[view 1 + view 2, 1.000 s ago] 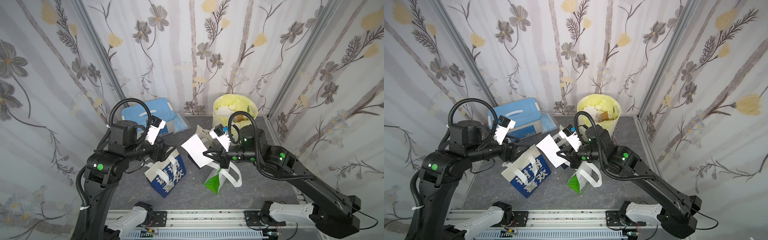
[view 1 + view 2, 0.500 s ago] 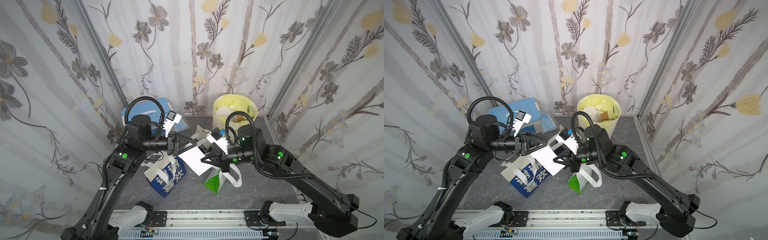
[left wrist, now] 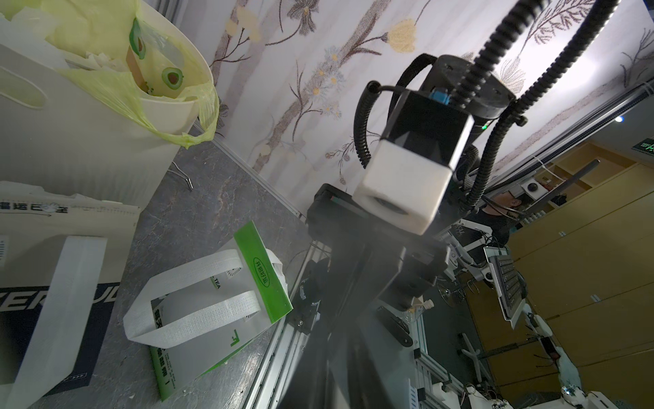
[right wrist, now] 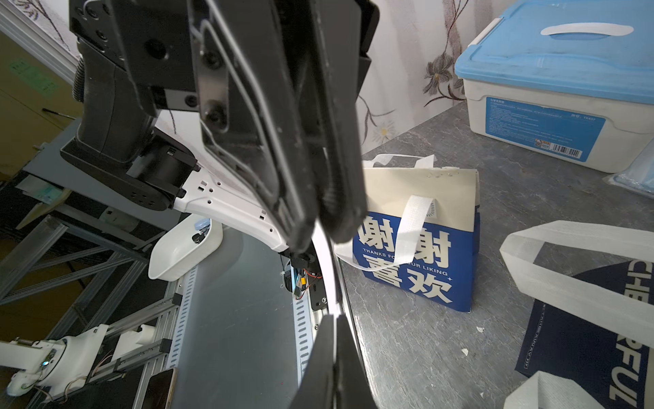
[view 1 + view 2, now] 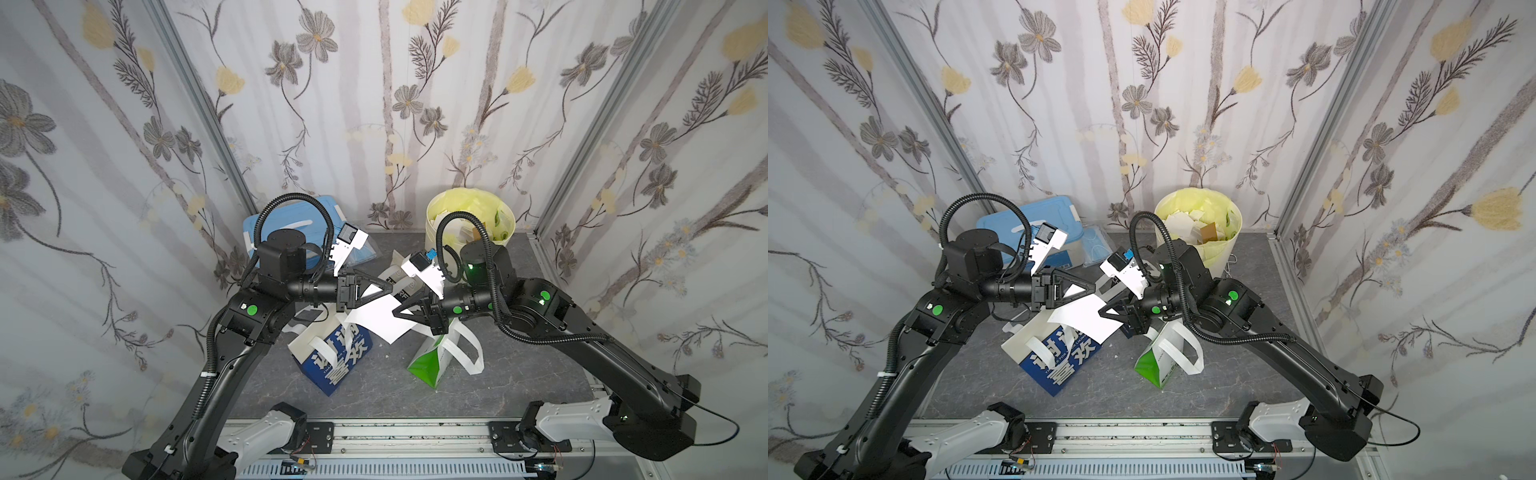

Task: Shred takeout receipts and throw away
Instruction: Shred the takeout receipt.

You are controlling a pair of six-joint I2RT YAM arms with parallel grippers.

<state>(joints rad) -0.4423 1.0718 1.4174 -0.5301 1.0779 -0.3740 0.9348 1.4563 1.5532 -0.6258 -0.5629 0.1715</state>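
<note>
One white takeout receipt (image 5: 374, 322) (image 5: 1084, 320) hangs in the air between both arms, above the blue bag. My left gripper (image 5: 388, 290) (image 5: 1096, 286) is shut on its upper edge. My right gripper (image 5: 395, 311) (image 5: 1100, 311) is shut on the edge facing it, a little lower. In the right wrist view the receipt (image 4: 326, 276) shows edge-on, pinched between my right gripper (image 4: 334, 340) and the left gripper (image 4: 316, 233) further along. The left wrist view shows its own jaws only as a dark blur.
A blue bag with white characters (image 5: 336, 357) (image 4: 407, 262) stands below the receipt, a green and white bag (image 5: 436, 361) (image 3: 212, 318) to its right. A navy bag (image 4: 594, 318) lies behind. The yellow-lined bin (image 5: 469, 216) holds paper scraps. A blue-lidded box (image 5: 291, 220) sits back left.
The left arm swung in from the left with open jaws and closed them on the receipt's upper edge. The right gripper kept hold of the sheet, shifting slightly down and left.
</note>
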